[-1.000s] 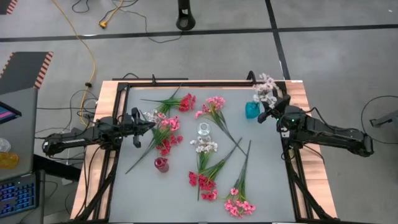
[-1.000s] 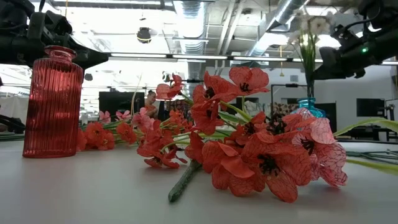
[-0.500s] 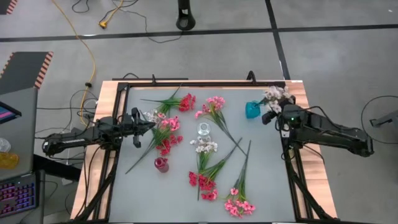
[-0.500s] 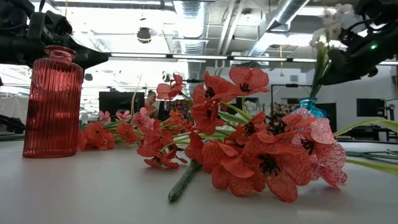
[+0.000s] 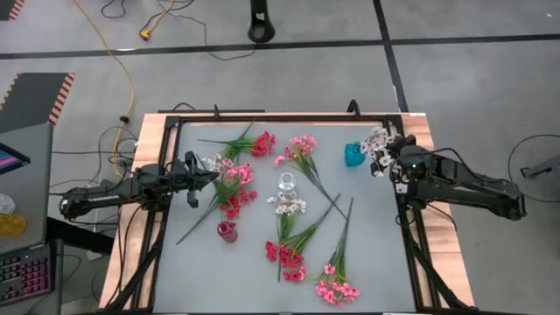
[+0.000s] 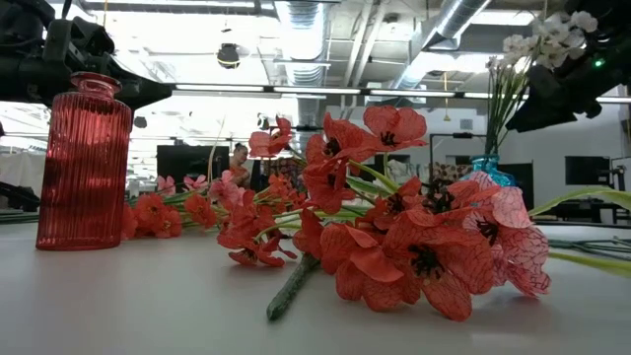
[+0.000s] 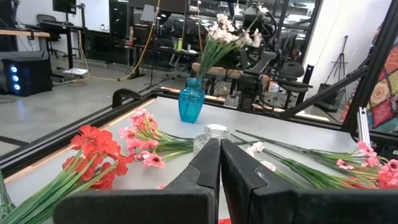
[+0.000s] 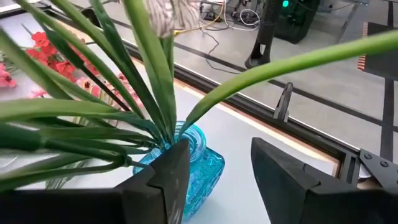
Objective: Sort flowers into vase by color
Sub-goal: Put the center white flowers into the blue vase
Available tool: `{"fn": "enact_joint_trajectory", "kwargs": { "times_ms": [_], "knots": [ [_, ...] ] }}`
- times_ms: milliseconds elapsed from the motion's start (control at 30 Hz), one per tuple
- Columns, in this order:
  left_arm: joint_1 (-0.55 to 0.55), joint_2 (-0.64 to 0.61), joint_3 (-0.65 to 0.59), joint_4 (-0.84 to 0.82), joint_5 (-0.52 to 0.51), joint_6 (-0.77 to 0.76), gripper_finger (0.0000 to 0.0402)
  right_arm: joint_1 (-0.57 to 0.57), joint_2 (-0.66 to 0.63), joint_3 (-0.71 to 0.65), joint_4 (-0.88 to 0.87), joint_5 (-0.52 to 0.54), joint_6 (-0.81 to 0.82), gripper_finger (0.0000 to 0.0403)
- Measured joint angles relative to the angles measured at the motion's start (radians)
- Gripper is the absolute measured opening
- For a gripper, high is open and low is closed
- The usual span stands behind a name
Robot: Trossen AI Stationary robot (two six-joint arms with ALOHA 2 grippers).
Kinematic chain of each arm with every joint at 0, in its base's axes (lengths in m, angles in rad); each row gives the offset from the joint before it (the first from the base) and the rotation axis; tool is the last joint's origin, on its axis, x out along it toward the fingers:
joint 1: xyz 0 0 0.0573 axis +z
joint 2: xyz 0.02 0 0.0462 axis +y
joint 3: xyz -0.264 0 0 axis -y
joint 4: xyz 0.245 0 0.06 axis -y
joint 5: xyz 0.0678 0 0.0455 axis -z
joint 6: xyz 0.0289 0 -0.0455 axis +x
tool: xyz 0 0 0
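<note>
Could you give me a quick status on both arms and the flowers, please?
Right gripper open beside blue vase, white sprig standing in it. Left gripper shut, waiting table's left. Other flowers unsorted.

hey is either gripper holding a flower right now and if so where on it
Neither. The right gripper is open beside the blue vase, with the white sprig standing in the vase. The left gripper is shut on nothing.

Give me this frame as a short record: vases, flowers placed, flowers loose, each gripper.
vases: blue vase, clear vase, red vase
placed: white flowers standing in blue vase
loose: red, pink and white flowers lying on table
right gripper: open, beside blue vase, nothing between its fingers
left gripper: shut, at table's left side
</note>
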Motion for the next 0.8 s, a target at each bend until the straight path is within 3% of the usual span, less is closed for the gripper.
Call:
{"fn": "enact_joint_trajectory", "kwargs": {
  "times_ms": [600, 800],
  "knots": [
    [0.000, 0.000, 0.000, 0.000, 0.000, 0.000, 0.0000, -0.001, 0.028, -0.002, 0.011, -0.024, -0.008, 0.0191],
    [0.000, 0.000, 0.000, 0.000, 0.000, 0.000, 0.0000, -0.020, 0.052, -0.002, 0.104, -0.011, 0.039, 0.0170]
  ]
}}
